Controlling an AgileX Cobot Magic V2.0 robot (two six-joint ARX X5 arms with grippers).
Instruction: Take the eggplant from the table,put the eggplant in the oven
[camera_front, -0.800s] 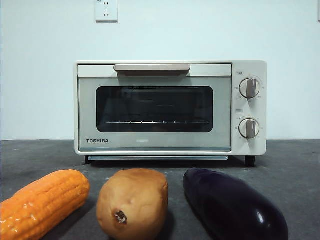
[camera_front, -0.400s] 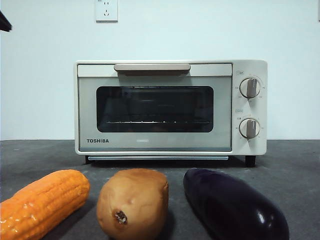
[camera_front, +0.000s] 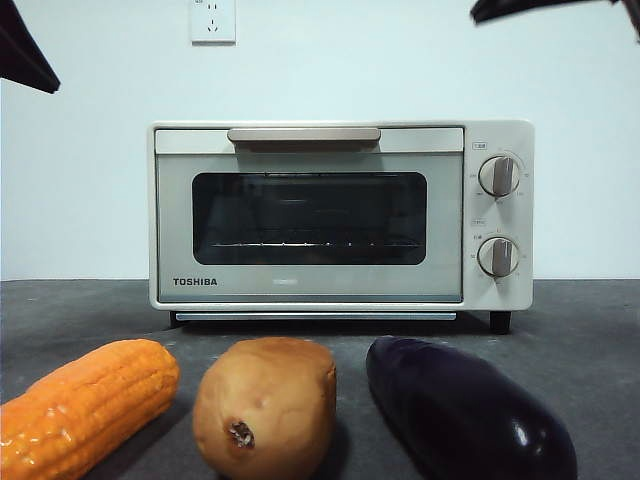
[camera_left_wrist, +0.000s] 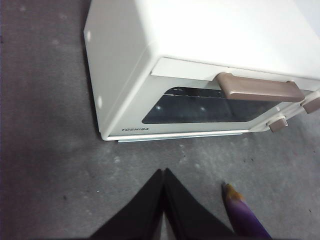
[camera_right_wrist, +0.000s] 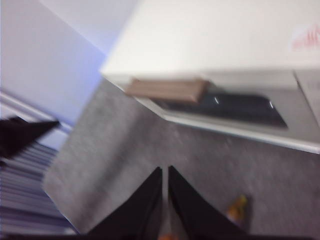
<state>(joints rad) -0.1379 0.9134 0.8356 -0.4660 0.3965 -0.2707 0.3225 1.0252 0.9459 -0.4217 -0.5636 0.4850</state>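
The dark purple eggplant (camera_front: 465, 410) lies on the grey table (camera_front: 580, 330) at the front right, in front of the cream TOSHIBA oven (camera_front: 340, 215), whose door is closed. In the left wrist view my left gripper (camera_left_wrist: 164, 172) hangs shut and empty above the table before the oven (camera_left_wrist: 210, 55), with the eggplant well below it to the right. My right gripper (camera_right_wrist: 165, 170) is shut and empty, high over the table well away from the oven's handle (camera_right_wrist: 167, 89); that view is blurred. Black arm tips show at the top left (camera_front: 20, 50) and top right (camera_front: 530, 8) of the front view.
An orange corn cob (camera_front: 85, 405) and a brown potato (camera_front: 265, 405) lie left of the eggplant along the table's front. A wall with a socket (camera_front: 213, 20) stands behind the oven.
The black tip at the top left has grown and a second tip has come in at the top right. The vegetables and oven have not moved.
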